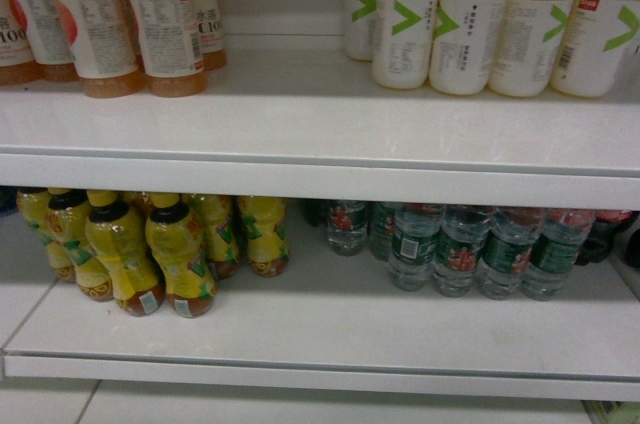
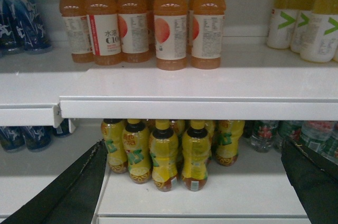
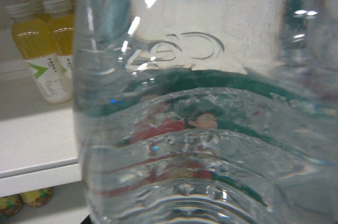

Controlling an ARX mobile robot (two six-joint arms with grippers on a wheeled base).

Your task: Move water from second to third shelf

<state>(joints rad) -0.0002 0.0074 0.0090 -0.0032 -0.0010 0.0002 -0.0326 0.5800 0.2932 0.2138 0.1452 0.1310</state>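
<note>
Currently: water fills my right wrist view, just right of the white-labelled yellow bottles. Right tool: unseen, grip cannot be told. Left tool: spread open, empty. Risk: slick ribbed plastic slipping; knocking those bottles.

On the upper shelf, orange juice bottles with white labels stand at 10 o'clock in the head view, and yellow drink bottles with white labels and green chevrons stand at 1 o'clock. On the lower shelf, yellow-labelled tea bottles with yellow caps cluster at 8 o'clock, and dark cola bottles sit at 3 o'clock, partly hidden at the edge. In the left wrist view, blue-labelled bottles stand at 10 o'clock on a neighbouring shelf, with more of them below at 8 o'clock
</note>
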